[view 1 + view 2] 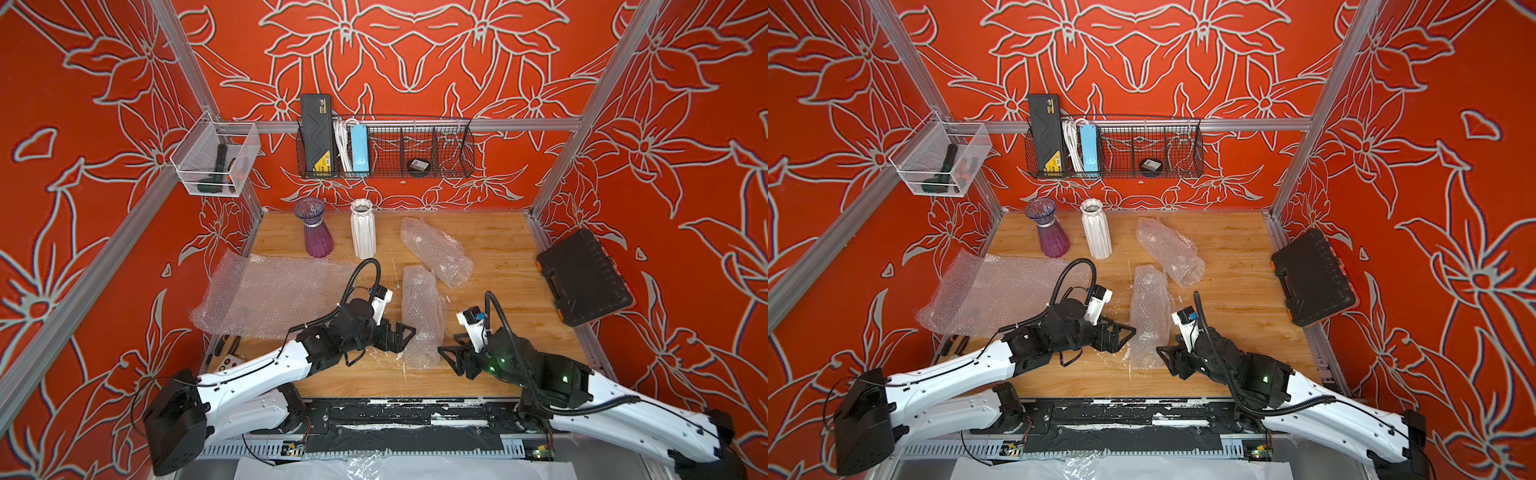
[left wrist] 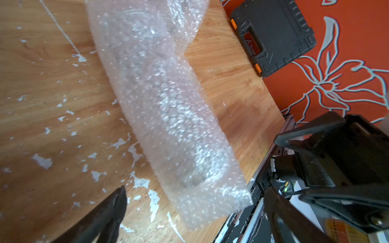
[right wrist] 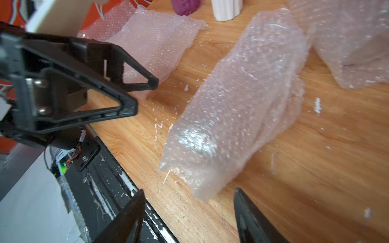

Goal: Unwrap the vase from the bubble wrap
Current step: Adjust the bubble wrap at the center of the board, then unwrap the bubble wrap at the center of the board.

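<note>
Wooden counter [image 1: 498, 266], scuffed with white flecks. Carries at back left, upright and side by side, a purple glass vase [image 1: 318, 235] and a white ribbed vase [image 1: 363, 232]. Holds a flat bubble wrap sheet [image 1: 270, 295] along the left edge, a near bubble-wrapped bundle [image 1: 422, 320] mid-counter just in front of a far bubble-wrapped bundle [image 1: 436, 251], and a black tool case [image 1: 584, 276] over the right edge.

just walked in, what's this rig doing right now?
The left gripper and right gripper, both open and holding nothing, flank the near wrapped bundle. A second wrapped bundle lies behind it. A purple vase and a white vase stand bare at the back; a flat bubble wrap sheet lies spread at the left.
</note>
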Motion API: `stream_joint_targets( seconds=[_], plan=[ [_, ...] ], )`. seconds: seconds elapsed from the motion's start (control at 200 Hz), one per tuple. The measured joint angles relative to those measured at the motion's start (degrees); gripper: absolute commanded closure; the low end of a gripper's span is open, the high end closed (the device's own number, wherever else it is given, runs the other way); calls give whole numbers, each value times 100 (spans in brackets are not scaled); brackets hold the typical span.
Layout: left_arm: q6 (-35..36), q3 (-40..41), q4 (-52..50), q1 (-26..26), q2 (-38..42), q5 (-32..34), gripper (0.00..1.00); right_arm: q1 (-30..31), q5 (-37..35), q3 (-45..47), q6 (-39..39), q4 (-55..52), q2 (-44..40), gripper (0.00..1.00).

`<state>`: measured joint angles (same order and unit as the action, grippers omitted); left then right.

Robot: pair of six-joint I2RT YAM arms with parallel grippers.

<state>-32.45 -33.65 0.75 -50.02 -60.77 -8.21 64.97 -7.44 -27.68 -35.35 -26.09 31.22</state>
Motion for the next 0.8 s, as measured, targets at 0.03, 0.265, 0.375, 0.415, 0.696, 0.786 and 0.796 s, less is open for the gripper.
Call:
stream_joint_targets(
  seconds=[0.03,0.265,0.375,0.415,0.696,0.786,0.796],
  plan=[
    [0,-81,15,-138,-120,90,1,0,-66,13,-37,-94,4,33],
    [-22,-398,-35,-798,-793,610,9,0,-155,168,-149,-173,616,36],
    [-42,-442,-61,-905,-925,769,14,0,-160,219,-146,-35,881,38],
    [-59,-442,-59,-931,-966,811,15,0,-157,227,-144,0,955,38],
    [-155,-407,118,-966,-1259,850,23,0,-160,232,-116,407,1381,43],
    [-173,-404,192,-970,-1329,841,29,-2,-160,232,-105,498,1530,46],
    [-199,-404,197,-970,-1335,841,30,-2,-160,234,-98,514,1547,46]
  ],
)
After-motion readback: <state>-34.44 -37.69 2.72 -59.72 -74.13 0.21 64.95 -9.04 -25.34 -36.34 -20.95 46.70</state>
